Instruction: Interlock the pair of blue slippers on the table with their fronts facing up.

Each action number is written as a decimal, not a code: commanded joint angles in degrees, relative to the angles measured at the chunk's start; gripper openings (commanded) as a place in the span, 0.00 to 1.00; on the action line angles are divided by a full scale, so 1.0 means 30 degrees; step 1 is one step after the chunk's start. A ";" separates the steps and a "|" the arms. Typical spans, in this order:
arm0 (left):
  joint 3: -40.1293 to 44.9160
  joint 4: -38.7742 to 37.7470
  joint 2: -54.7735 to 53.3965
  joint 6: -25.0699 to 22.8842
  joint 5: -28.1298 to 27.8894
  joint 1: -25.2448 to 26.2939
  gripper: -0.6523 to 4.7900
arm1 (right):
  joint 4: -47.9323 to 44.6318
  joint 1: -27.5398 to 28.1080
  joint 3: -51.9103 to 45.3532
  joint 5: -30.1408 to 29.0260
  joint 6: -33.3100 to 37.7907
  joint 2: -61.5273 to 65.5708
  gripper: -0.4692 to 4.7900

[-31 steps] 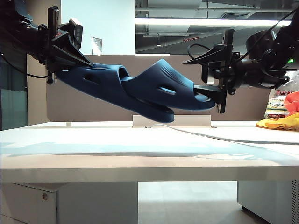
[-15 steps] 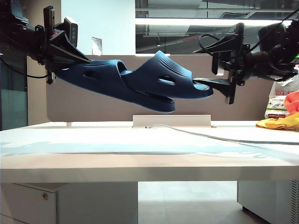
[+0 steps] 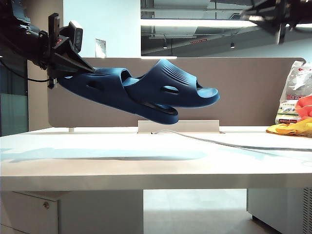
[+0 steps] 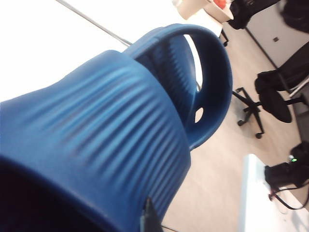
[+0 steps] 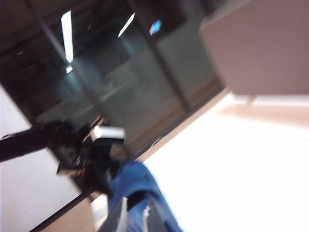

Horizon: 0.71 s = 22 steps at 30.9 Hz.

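Observation:
The pair of blue slippers hangs in the air above the table, interlocked. One slipper is threaded through the strap of the other. My left gripper is shut on the first slipper's end, at the left of the exterior view. In the left wrist view its ribbed strap fills the frame beside one finger, with the other slipper beyond. My right gripper is high at the top right, away from the slippers. Its tips stand a narrow gap apart on nothing, the slipper far behind.
A cable runs across the table toward the right. A yellow cloth and plastic bags lie at the far right. A low white block stands at the back under the slippers, before the grey-brown divider.
My right gripper let go of the right slipper's toe end, rose to the top right and narrowed its jaws. The interlocked pair now hangs from the left gripper alone, nearly where it was.

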State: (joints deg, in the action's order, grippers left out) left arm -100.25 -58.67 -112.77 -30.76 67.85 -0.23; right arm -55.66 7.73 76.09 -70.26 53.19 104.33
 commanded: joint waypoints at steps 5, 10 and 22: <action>0.0233 0.2346 -0.0087 0.1741 -0.1763 -0.0051 0.11 | 0.1246 -0.0284 -0.0401 0.0976 -0.2579 -0.0561 0.17; 0.0488 0.3876 -0.0175 0.2943 -0.3869 -0.0066 0.11 | 0.1260 -0.0583 -0.1202 0.2215 -0.3832 -0.0568 0.17; 0.0488 0.7235 -0.0204 0.5100 -0.7796 -0.0634 0.11 | 0.2208 -0.0801 -0.1224 0.3621 -0.4699 -0.0576 0.10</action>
State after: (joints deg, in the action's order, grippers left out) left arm -98.63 -39.46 -113.75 -16.10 46.57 -1.98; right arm -49.74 5.37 72.23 -59.33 39.86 102.94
